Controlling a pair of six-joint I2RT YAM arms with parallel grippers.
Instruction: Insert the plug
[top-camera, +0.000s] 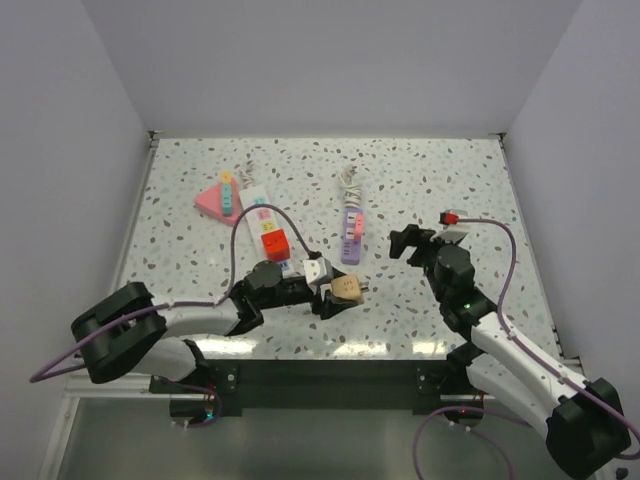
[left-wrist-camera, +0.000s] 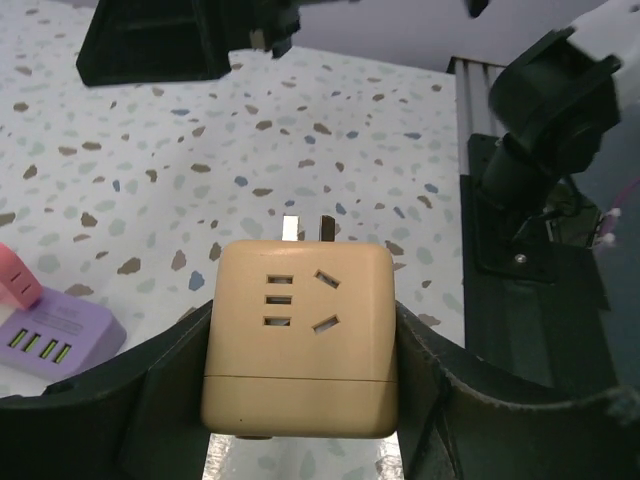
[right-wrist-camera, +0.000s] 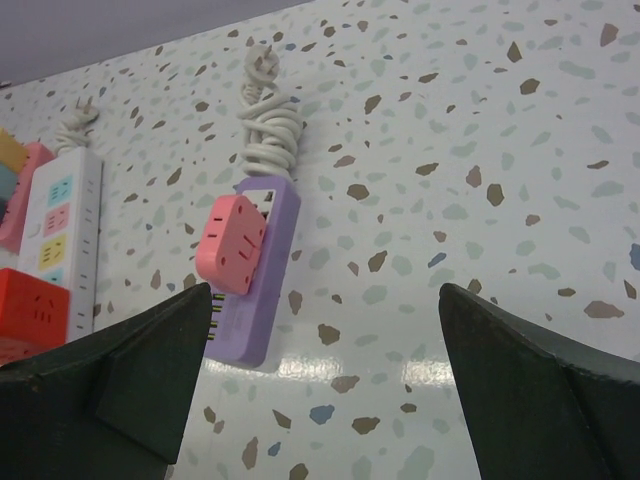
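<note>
The left fingers (left-wrist-camera: 140, 400) are clamped on a tan cube plug (left-wrist-camera: 298, 335), one dark finger pressed against each side of it. The cube's socket face is turned toward the wrist camera, and its two metal prongs (left-wrist-camera: 305, 228) stick out from the far edge, pointing away from the arm. From above, the plug (top-camera: 347, 288) sits near the front middle of the speckled surface (top-camera: 450, 170); it is held well above it.

A little beyond it lies a purple power strip (top-camera: 352, 238), with a pink adapter (right-wrist-camera: 232, 243) plugged into its face and a coiled white cord (right-wrist-camera: 268, 125) at its far end. The plug and the strip are apart. Further left lies a white power strip (top-camera: 262, 210) carrying a red cube (top-camera: 273, 243).

The right fingers (right-wrist-camera: 110, 390) stand wide apart with nothing between them, hanging over the surface to the right of the purple strip
</note>
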